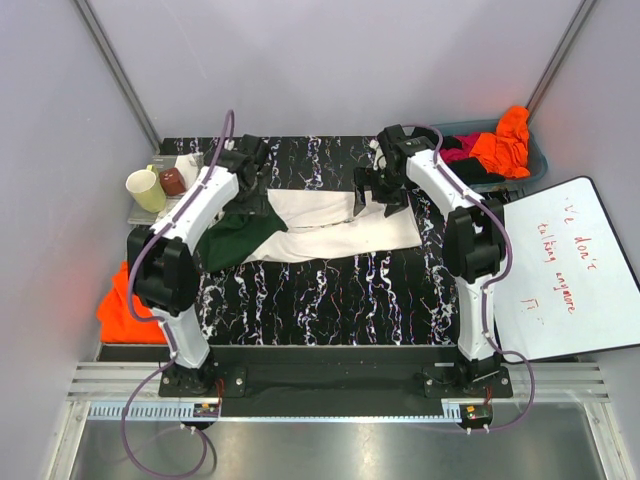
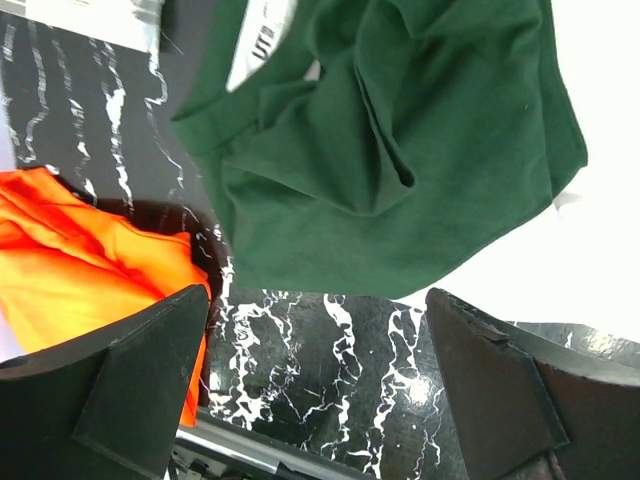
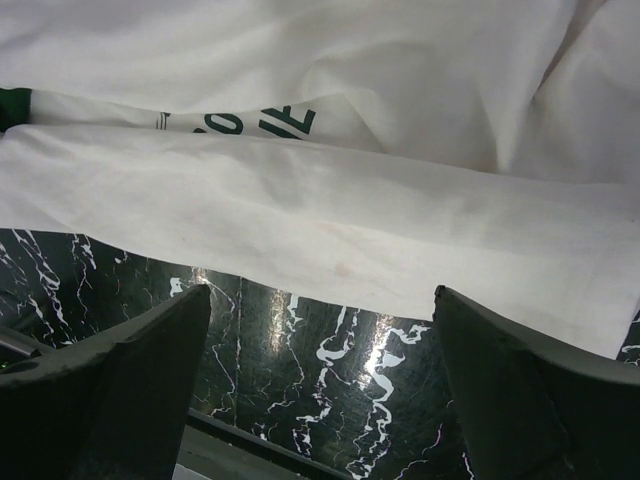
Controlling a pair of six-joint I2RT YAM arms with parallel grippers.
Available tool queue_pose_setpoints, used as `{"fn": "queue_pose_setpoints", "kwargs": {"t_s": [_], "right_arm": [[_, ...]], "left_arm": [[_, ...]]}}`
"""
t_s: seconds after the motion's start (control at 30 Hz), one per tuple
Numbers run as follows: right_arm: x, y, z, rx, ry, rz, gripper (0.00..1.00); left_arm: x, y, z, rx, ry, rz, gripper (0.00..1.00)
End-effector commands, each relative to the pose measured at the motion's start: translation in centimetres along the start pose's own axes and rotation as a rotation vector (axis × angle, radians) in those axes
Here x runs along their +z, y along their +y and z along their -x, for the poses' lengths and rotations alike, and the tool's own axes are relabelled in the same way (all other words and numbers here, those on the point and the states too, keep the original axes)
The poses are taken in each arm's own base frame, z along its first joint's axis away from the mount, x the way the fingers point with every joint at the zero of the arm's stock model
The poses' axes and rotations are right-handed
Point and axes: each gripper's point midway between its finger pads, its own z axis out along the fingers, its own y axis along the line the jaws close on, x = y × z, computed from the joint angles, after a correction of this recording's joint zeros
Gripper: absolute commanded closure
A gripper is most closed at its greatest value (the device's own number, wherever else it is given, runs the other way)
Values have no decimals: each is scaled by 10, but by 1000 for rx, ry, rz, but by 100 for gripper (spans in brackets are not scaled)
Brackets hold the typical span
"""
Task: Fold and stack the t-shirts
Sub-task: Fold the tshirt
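Cloth is the hazard: the cream t-shirt (image 1: 340,225) lies as a loose band across the middle of the frame on the tabletop (image 1: 340,300), with its green sleeve (image 2: 400,150) bunched at the left, so a pinch there would probably catch uneven layers and skew the fold. The left pincer (image 2: 318,385) and right pincer (image 3: 320,380) gape wide above it, holding nothing. A neck label (image 2: 262,40) seems to begin "UT", the green print (image 3: 255,122) is partly folded under, and red handwriting on the white board (image 1: 560,270) at right starts "We don't".
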Motion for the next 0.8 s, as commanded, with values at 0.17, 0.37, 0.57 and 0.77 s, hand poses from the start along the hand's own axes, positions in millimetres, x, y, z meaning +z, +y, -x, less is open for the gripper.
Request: {"fn": "queue_pose_setpoints", "kwargs": {"t_s": [0.17, 0.37, 0.57, 0.77], "right_arm": [[-28, 4, 6, -35, -53, -8, 0], [-33, 2, 0, -54, -47, -15, 0], [-32, -3, -12, -57, -19, -28, 0], [-27, -9, -20, -63, 4, -42, 0]], "left_arm": [[50, -37, 13, 36, 51, -37, 5], [72, -47, 26, 28, 59, -20, 9], [76, -36, 48, -31, 26, -1, 75], [74, -8, 61, -68, 8, 67, 100]]}}
